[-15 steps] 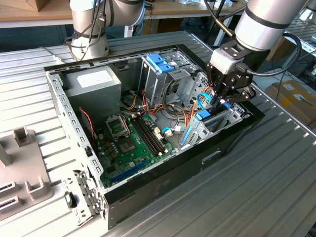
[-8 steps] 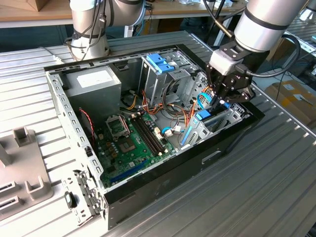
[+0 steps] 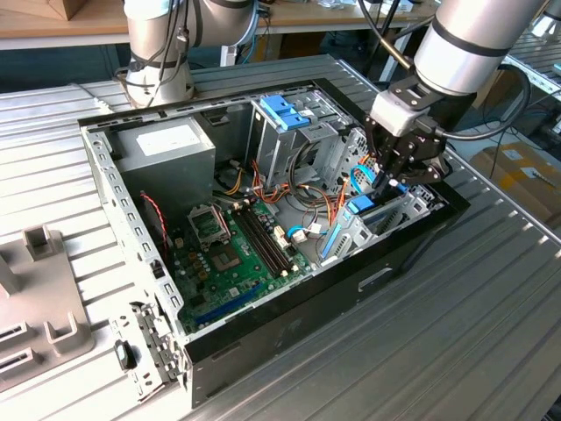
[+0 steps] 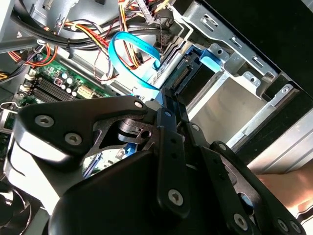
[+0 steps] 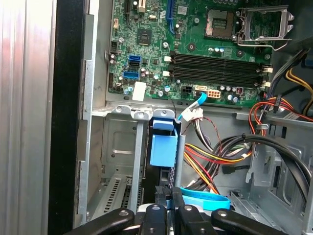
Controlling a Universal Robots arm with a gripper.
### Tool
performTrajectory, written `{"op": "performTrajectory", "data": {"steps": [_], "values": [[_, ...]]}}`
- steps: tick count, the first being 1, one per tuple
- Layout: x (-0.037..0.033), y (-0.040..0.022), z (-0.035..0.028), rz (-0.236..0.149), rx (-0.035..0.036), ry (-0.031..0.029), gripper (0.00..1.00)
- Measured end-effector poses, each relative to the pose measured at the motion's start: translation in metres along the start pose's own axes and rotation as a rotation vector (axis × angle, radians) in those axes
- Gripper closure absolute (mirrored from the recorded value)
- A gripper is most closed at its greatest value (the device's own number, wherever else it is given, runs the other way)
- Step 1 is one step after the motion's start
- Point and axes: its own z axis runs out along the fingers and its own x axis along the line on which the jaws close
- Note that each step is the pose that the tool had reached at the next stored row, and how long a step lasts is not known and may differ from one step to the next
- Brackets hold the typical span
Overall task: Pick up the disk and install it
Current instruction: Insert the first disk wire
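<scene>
Ribbed metal table (image 3: 456, 333) stands before a wooden workbench (image 3: 61, 26).

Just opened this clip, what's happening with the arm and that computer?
A robot arm is reaching into an open PC case on a metal table. Its gripper is at the drive bay, at the exterior view's right end of the case. It is right at the disk, which stands on edge between the bay's rails with its light-blue frame showing. Whether the gripper actually has hold of the disk cannot be told.
</scene>
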Motion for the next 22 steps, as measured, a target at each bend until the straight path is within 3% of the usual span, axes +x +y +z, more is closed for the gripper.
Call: {"op": "performTrajectory", "data": {"steps": [16,18,22], "values": [[0.0001,0.0004,0.0044,0.0,0.0002,-0.0009,0.83],[0.0001,0.0003,0.004,0.0,0.0,-0.0001,0.71],[0.0001,0.0001,0.0017,0.0,0.0,0.0001,0.71]]}}
